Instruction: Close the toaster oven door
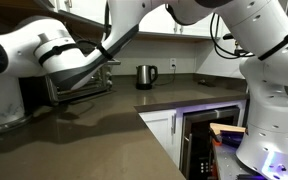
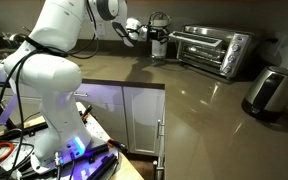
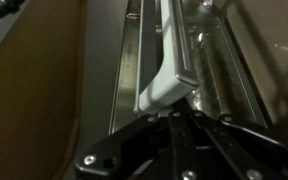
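The silver toaster oven (image 1: 76, 86) (image 2: 220, 50) stands at the back of the counter. In the wrist view its glass door (image 3: 222, 60) and long silver bar handle (image 3: 170, 50) fill the frame. My gripper (image 3: 179, 118) looks shut and empty, with its fingertips at the near end of the handle. In one exterior view the gripper (image 1: 111, 60) (image 2: 136, 28) is at the left end of the oven's handle; in the other the arm hides it. The door looks partly open in an exterior view (image 2: 196, 48), but I cannot tell its exact angle.
A small steel kettle (image 1: 146, 75) (image 2: 160, 44) stands on the counter beside the oven. A rounded steel appliance (image 2: 270, 90) sits on the counter (image 2: 184, 90). A steel under-counter fridge (image 1: 198, 138) is below. The robot base (image 2: 54, 100) stands beside the cabinets.
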Tool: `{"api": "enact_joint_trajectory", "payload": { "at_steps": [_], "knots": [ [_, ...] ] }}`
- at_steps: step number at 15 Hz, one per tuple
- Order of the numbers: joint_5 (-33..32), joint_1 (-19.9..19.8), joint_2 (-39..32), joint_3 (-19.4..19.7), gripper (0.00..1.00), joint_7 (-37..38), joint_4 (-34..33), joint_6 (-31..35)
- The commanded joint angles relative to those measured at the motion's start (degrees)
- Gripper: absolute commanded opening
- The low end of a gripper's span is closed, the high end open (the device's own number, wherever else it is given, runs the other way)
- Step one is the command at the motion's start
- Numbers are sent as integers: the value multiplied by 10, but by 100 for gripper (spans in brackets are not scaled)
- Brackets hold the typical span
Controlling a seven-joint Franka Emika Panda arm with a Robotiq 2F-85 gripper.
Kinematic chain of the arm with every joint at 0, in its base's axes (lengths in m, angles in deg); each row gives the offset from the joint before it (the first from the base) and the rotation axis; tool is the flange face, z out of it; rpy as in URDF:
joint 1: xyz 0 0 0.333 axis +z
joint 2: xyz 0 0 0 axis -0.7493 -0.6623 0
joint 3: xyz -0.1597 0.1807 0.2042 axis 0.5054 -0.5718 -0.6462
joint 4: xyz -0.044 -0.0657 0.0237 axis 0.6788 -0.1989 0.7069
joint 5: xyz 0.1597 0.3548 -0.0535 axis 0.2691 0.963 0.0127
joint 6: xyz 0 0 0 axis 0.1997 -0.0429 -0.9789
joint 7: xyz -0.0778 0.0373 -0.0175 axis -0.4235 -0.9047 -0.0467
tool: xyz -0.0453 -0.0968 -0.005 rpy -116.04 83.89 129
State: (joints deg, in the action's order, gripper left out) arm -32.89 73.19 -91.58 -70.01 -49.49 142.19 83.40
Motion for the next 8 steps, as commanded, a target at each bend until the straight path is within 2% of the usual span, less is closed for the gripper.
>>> {"api": "enact_joint_trajectory", "payload": {
  "at_steps": [1,8],
  "knots": [
    [-33,0,9,3,0,-2,-7,-57],
    [-33,-7,8,4,0,-6,-6,-80]
  ]
}}
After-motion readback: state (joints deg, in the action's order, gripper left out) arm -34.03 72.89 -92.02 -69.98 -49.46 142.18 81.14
